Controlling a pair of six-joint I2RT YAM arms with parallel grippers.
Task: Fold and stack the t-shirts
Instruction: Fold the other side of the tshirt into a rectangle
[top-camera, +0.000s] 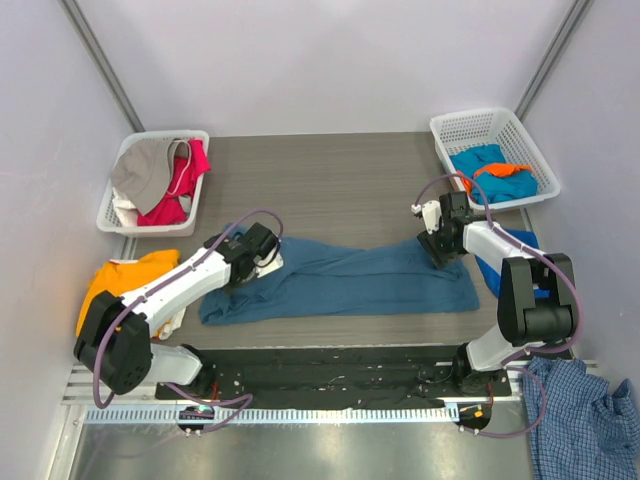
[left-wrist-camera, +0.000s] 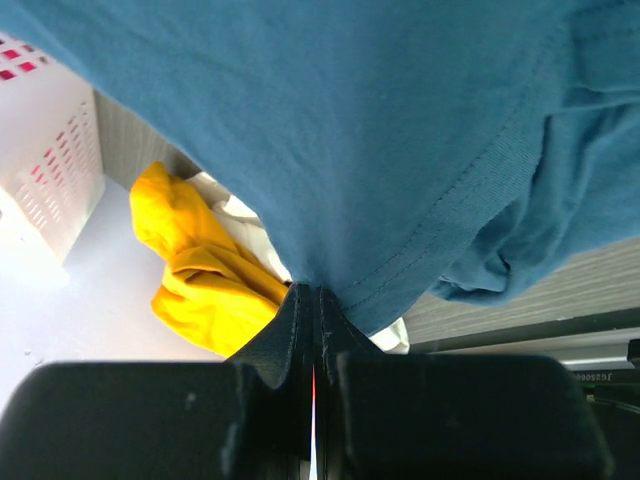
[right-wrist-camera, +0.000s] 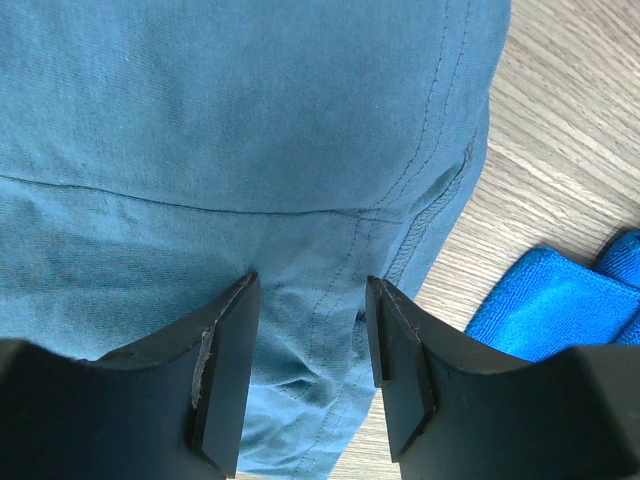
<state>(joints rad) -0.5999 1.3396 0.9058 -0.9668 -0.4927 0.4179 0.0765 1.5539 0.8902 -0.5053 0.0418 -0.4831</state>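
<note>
The worktop (top-camera: 340, 170) carries a large teal t-shirt (top-camera: 340, 285), spread lengthwise across its middle between the two arms. A checked shirt (top-camera: 580, 410) lies past the near right corner. White baskets sit at the far corners: the left basket (top-camera: 115, 215) holds grey and red clothes, the right basket (top-camera: 535, 150) turquoise and orange ones. An orange t-shirt (top-camera: 125, 280) lies bunched at the left edge. The left jaws are clamped tight on the teal t-shirt's hem. The right jaws stand half open over its right end, with cloth between them.
</note>
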